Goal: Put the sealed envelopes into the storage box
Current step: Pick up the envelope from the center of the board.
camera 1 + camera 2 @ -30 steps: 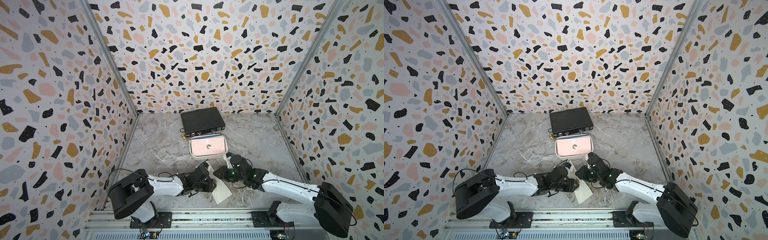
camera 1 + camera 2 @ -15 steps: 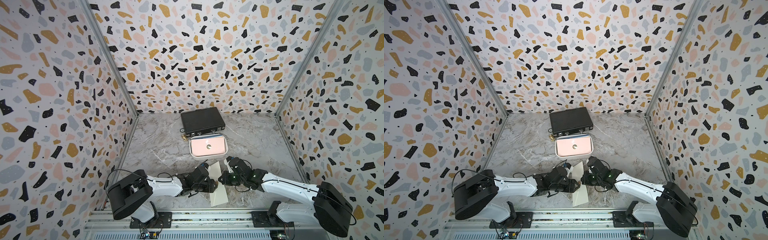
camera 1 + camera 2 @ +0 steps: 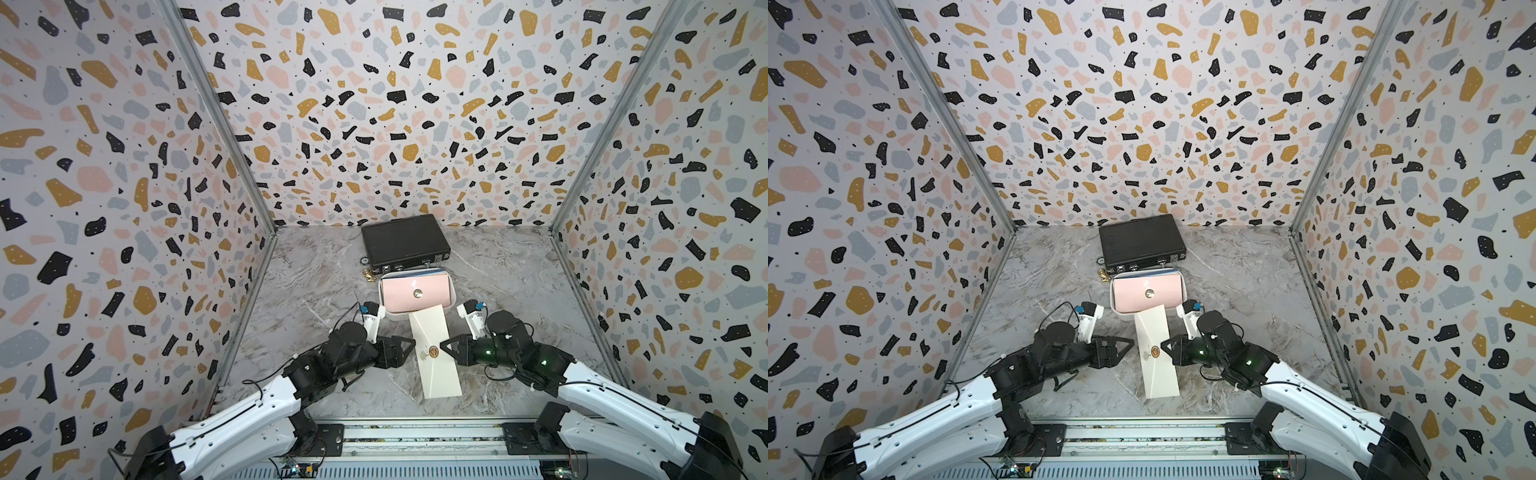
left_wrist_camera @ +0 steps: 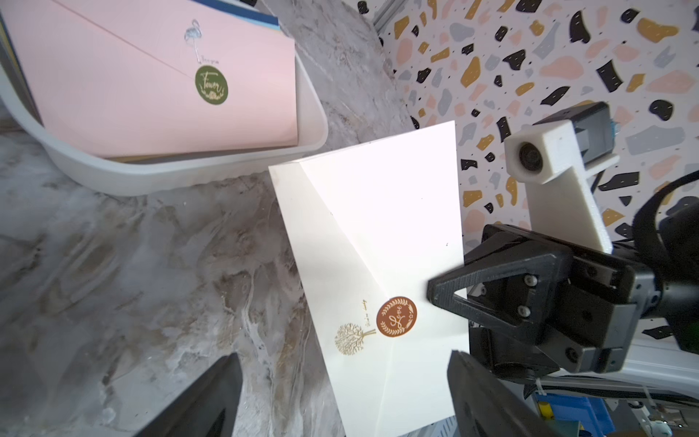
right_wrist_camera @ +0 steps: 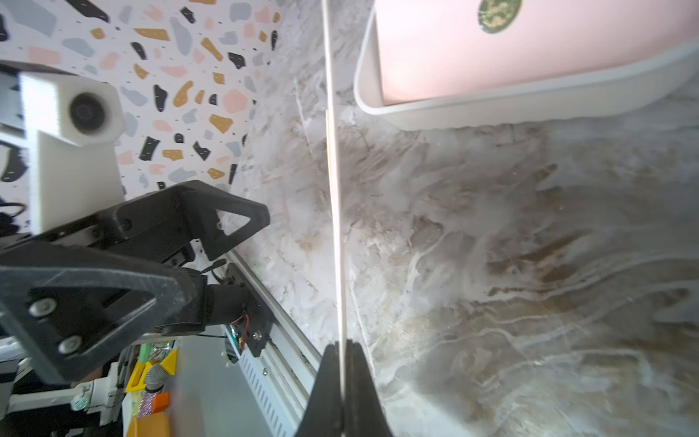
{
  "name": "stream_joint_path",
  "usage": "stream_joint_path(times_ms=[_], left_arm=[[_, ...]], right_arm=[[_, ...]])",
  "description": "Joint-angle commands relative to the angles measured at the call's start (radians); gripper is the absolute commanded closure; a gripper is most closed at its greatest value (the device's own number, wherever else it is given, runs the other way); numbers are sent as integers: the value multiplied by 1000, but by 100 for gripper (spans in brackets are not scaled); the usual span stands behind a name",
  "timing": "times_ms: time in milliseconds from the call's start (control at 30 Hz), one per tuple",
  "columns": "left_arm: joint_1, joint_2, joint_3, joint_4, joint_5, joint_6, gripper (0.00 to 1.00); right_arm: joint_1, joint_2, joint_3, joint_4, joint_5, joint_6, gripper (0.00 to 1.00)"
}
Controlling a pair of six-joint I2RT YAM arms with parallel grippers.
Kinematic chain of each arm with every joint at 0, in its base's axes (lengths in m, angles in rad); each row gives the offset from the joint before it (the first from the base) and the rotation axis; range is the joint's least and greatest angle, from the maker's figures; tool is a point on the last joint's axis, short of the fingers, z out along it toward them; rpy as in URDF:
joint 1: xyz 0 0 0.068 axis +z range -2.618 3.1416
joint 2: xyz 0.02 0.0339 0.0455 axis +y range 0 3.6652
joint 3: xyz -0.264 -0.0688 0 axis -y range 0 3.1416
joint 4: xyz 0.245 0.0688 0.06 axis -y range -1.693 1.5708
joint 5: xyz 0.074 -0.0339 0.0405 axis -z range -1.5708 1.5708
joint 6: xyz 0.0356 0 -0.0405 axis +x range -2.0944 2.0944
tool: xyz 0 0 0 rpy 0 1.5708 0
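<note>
The right gripper [image 3: 444, 345] had its jaws pressed together on one long edge of a cream envelope [image 3: 436, 365]. The left gripper [image 3: 405, 352] stood with its jaws spread, just clear of the opposite edge. The envelope's far end reached the near rim of the white box [image 3: 455, 299], where a pink envelope [image 3: 415, 291] lay on top. A black briefcase [image 3: 405, 245] sat behind, toward the table's [image 3: 316, 270] back edge. Both arms stretched low from the front edge, angled inward.
</note>
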Motion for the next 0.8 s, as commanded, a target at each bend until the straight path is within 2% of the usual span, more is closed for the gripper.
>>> stream_joint_path(times_ms=[0, 200, 300, 400, 567, 700, 767], left_arm=[[13, 1, -26, 71, 99, 16, 12], [12, 0, -57, 203, 164, -16, 16], [13, -8, -70, 236, 171, -32, 24], [13, -29, -87, 293, 167, -59, 37], [12, -73, -110, 339, 141, -110, 54], [13, -88, -110, 322, 139, -122, 73], [12, -88, -103, 306, 141, -124, 87]], right_arm=[[-2, -26, -12, 177, -86, 59, 100], [-5, -14, -20, 316, -121, 145, 100], [-7, 10, -27, 376, -154, 187, 100], [-9, 21, -46, 411, -157, 202, 100], [-16, 46, -72, 446, -158, 214, 100], [-18, 52, -79, 448, -158, 215, 100], [-19, 54, -79, 443, -159, 212, 100]])
